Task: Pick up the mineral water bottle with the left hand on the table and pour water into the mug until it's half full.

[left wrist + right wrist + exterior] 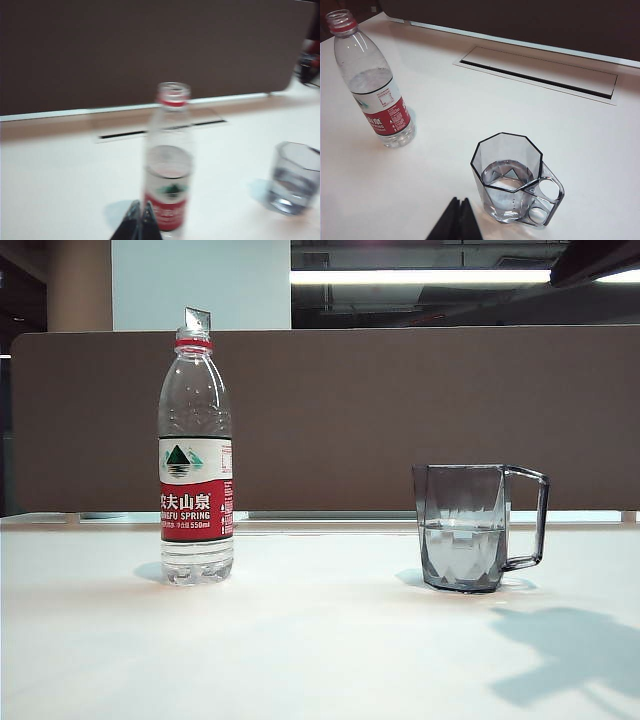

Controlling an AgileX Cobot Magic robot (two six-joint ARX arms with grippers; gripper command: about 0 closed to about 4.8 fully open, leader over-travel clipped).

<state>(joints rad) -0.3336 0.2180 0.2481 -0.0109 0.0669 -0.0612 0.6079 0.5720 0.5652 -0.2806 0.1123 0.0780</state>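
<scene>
Fingers (pixel 145 220) of the left hand (pixel 139 223) were pressed together with nothing between them, their tips meeting in a dark wedge just in front of the bottle (pixel 168 170), low against its red label. That bottle stood upright and uncapped on the table (pixel 60 175), its long axis vertical, part of its water gone. In the left wrist view it rose directly ahead of the closed tips, so the hand faced it squarely but was apart from it, gripping nothing.

Off to the bottle's right, well apart from it, stood the mug (pixel 470 528), upright, its handle turned away from the bottle, with water reaching roughly halfway up its wall. By that level the pour looked done and the bottle set back down.

Fingers of the right hand (pixel 457 220) were likewise together and empty, held high and clear of the mug and much farther from the bottle. Of the two, the left hand was plainly the nearer to the bottle; any fresh grasp would first need its fingers spread around the upright body.
</scene>
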